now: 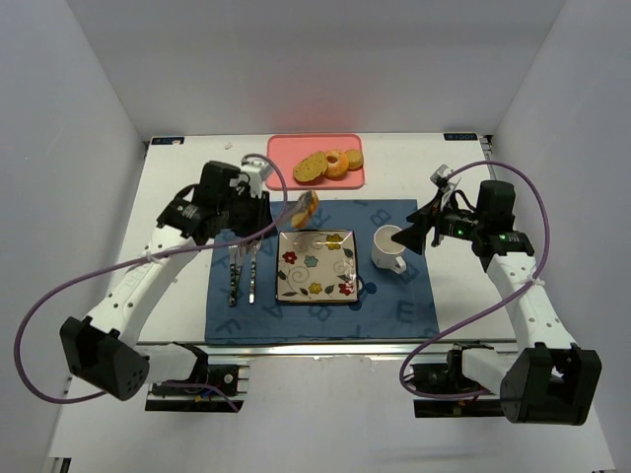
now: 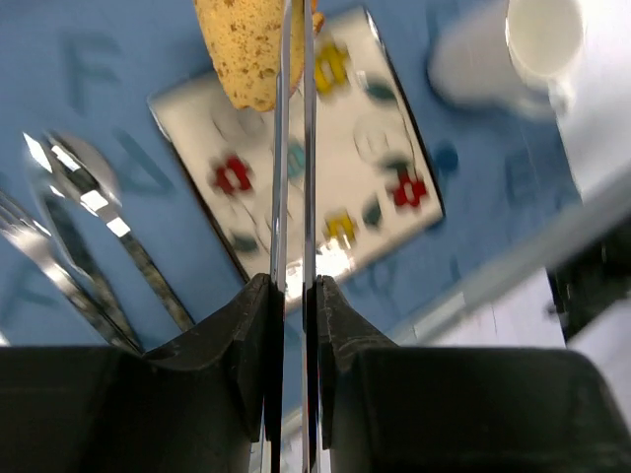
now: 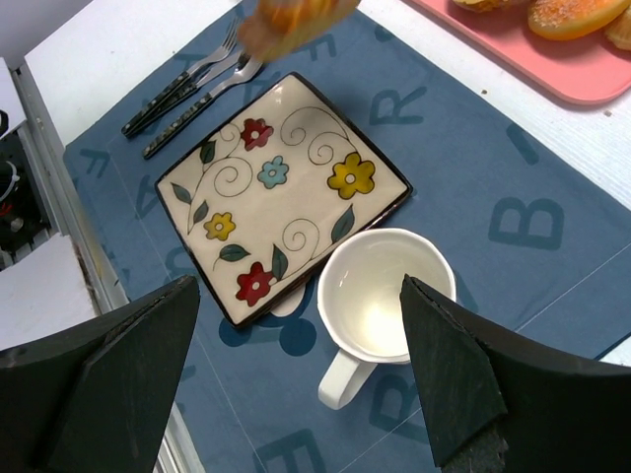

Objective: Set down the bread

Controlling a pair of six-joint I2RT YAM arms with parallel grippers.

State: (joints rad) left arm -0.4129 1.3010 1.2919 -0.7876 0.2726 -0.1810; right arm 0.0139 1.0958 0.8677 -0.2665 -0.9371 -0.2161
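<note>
A slice of bread (image 1: 304, 209) hangs above the far left corner of a square flowered plate (image 1: 315, 264). It is pinched in thin metal tongs (image 2: 293, 148), and my left gripper (image 1: 258, 200) is shut on them. The left wrist view shows the bread (image 2: 251, 49) at the tong tips over the plate (image 2: 385, 163), with my left gripper (image 2: 293, 288) below. The right wrist view shows the bread (image 3: 291, 20), blurred, past the plate (image 3: 286, 187). My right gripper (image 1: 422, 229) is open and empty, hovering (image 3: 296, 305) over a white mug (image 3: 385, 296).
A pink tray (image 1: 284, 158) at the back holds several more bread pieces (image 1: 330, 165). A fork (image 1: 234, 271) and a spoon (image 1: 253, 274) lie left of the plate on a blue lettered mat (image 1: 394, 305). The mug (image 1: 389, 246) stands right of the plate.
</note>
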